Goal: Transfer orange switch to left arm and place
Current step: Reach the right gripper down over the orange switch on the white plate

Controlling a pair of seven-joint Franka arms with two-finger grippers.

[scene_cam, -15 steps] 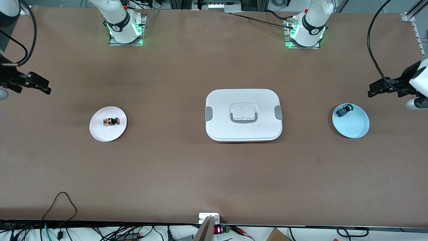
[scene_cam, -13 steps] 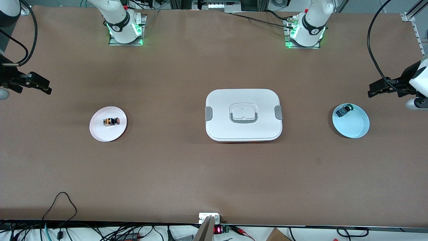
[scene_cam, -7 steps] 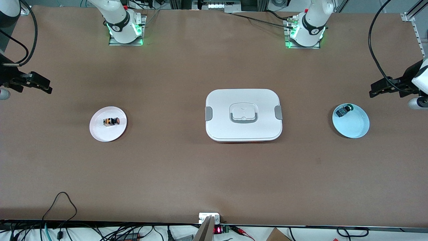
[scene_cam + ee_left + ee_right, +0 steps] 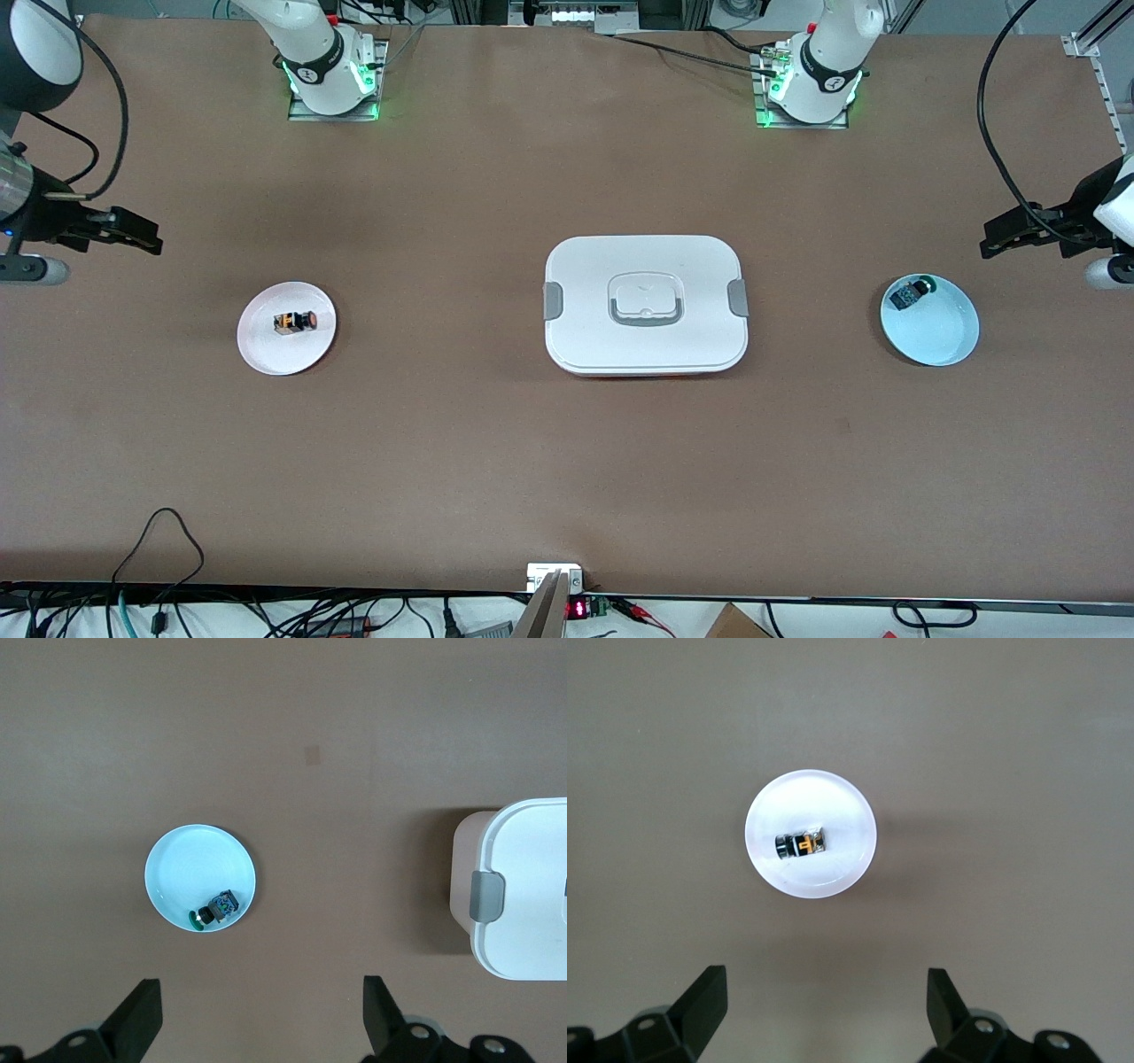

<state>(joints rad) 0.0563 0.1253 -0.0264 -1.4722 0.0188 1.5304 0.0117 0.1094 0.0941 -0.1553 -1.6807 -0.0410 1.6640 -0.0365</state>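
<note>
Right, the brown table (image 4: 496, 461) fills the view, with the box (image 4: 644, 304) sitting lid on at its middle. Toward the right arm's end lies a pink plate (image 4: 286, 350), and toward the left arm's end a light blue plate (image 4: 935, 341). The right gripper (image 4: 142, 237) hangs over bare table near the pink plate, fingers spread wide, holding nothing. The left gripper (image 4: 999, 237) hangs near the blue plate, equally wide and empty. The orange switch (image 4: 293, 322) lies on its side on the pink plate; a green-capped switch (image 4: 909, 293) rests by the blue plate's rim.
</note>
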